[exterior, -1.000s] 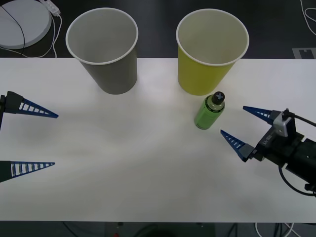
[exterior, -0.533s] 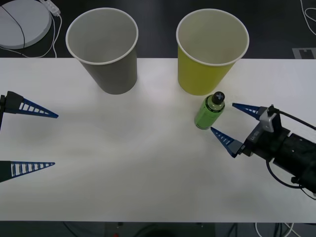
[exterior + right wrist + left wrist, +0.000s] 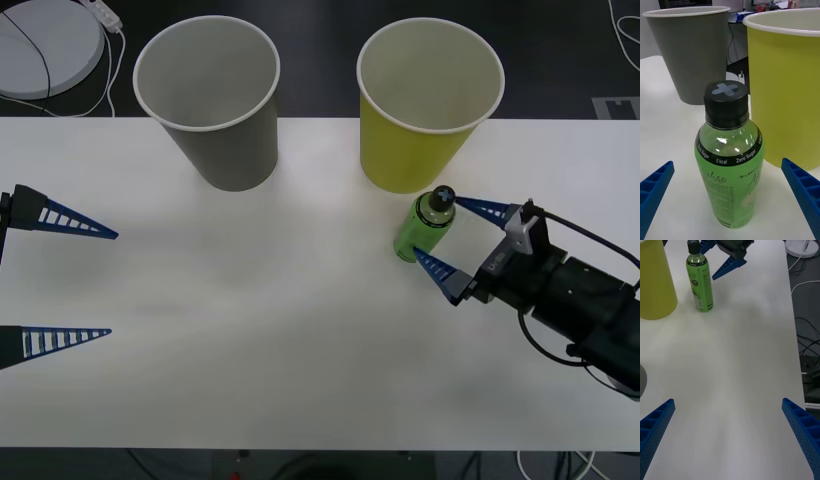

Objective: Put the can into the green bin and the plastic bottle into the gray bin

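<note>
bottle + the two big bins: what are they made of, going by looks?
Plastic bottle: clear, glossy plastic by its highlights, with green liquid showing through; black ribbed screw cap, matte. Green bin and gray bin: likely plastic, with matte coloured outsides, white insides and rolled rims. The open right gripper is just reaching the bottle; the left gripper waits, open, at the table's left.

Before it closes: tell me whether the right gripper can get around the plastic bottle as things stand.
Probably yes. The right gripper is open with its blue fingertips just reaching the upright plastic bottle, and nothing sits between them. The green bin stands close behind the bottle but seems clear of the fingers.
</note>
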